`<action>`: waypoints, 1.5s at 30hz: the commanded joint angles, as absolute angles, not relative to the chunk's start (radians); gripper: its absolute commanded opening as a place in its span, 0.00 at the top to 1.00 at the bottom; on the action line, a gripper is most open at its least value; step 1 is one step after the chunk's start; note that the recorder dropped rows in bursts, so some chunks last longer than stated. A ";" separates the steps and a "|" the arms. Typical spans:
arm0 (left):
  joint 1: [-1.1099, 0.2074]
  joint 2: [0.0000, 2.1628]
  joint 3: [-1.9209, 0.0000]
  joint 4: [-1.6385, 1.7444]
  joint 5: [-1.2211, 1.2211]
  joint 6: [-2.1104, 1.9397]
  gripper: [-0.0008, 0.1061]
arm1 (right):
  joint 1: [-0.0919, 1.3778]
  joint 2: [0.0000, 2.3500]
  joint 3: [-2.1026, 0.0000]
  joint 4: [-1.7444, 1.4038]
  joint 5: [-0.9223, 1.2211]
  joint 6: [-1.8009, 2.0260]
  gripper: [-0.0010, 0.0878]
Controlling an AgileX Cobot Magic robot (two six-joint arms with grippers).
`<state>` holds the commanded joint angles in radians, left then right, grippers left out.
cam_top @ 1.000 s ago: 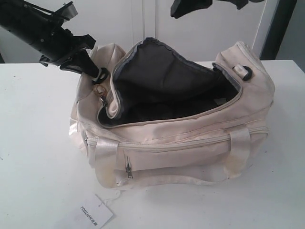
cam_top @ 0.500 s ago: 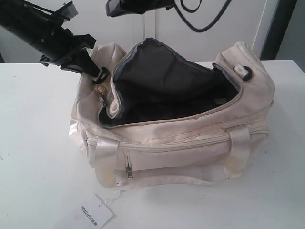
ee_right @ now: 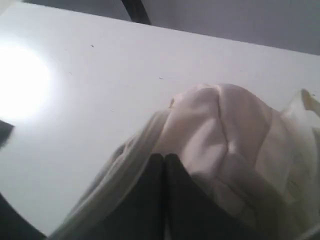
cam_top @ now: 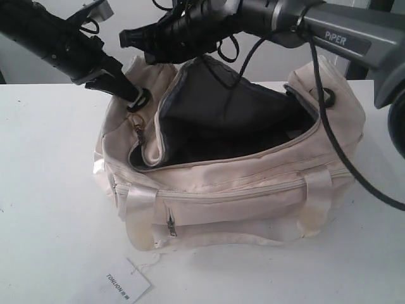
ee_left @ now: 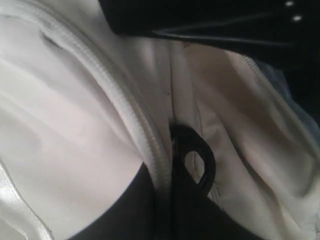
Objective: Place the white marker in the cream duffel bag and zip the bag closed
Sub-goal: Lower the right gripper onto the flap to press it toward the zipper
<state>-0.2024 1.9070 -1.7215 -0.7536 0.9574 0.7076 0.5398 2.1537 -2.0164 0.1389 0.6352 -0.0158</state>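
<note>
The cream duffel bag [cam_top: 240,196] lies on the white table with its curved top zipper open and the dark grey lining showing. My left gripper [cam_top: 136,98] is shut on the bag's left end, pinching the fabric beside the zipper edge [ee_left: 150,150] and holding it up. My right gripper [cam_top: 130,39] reaches across from the right and hovers over the bag's left end. Its jaws [ee_right: 164,157] are pressed together with nothing between them. The top zipper pull [cam_top: 138,131] hangs just below the left gripper. The white marker is out of view.
A white paper tag printed TONLION [cam_top: 124,283] lies on the table in front of the bag. The right arm's black cable [cam_top: 329,133] hangs across the bag's right end. The bag's front pocket pull [cam_top: 171,225] hangs down.
My right arm has swung in from the top and across to the left above the open bag. My left gripper has stayed at about the same height.
</note>
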 joint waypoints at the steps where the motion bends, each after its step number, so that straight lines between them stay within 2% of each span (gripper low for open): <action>1: -0.202 1.907 -1.722 -0.754 0.952 0.710 0.99 | 0.538 2.151 -2.021 0.078 0.674 0.016 0.99; 8: -0.202 1.907 -1.722 -0.747 0.931 0.710 0.99 | 0.536 2.143 -2.025 -0.070 1.067 0.093 0.99; 13: -0.202 1.907 -1.722 -0.747 0.921 0.710 0.99 | 0.536 2.093 -2.027 -0.070 1.221 0.093 0.99; 17: -0.202 1.907 -1.722 -0.747 0.912 0.710 0.99 | 0.536 2.018 -2.029 -0.070 1.215 0.095 0.99; 25: -0.202 1.907 -1.722 -0.747 0.907 0.710 0.99 | 0.536 1.971 -2.038 -0.024 1.031 0.345 0.98; 27: -0.202 1.907 -1.722 -0.747 0.907 0.710 0.99 | 0.536 1.998 -2.038 0.011 1.026 0.374 0.92; 33: -0.202 1.907 -1.722 -0.747 0.911 0.710 0.99 | 0.538 2.062 -2.038 0.127 0.976 0.455 0.61; 36: -0.202 1.907 -1.722 -0.747 0.911 0.710 0.99 | 0.540 2.080 -2.038 0.154 0.959 0.488 0.53; 38: -0.202 1.907 -1.722 -0.747 0.911 0.710 0.99 | 0.540 2.087 -2.038 0.164 0.959 0.503 0.50; 43: -0.202 1.907 -1.722 -0.747 0.910 0.710 0.99 | 0.542 2.106 -2.038 0.166 0.963 0.503 0.50; 45: -0.202 1.908 -1.722 -0.747 0.908 0.710 0.99 | 0.542 2.106 -2.038 0.166 0.976 0.503 0.57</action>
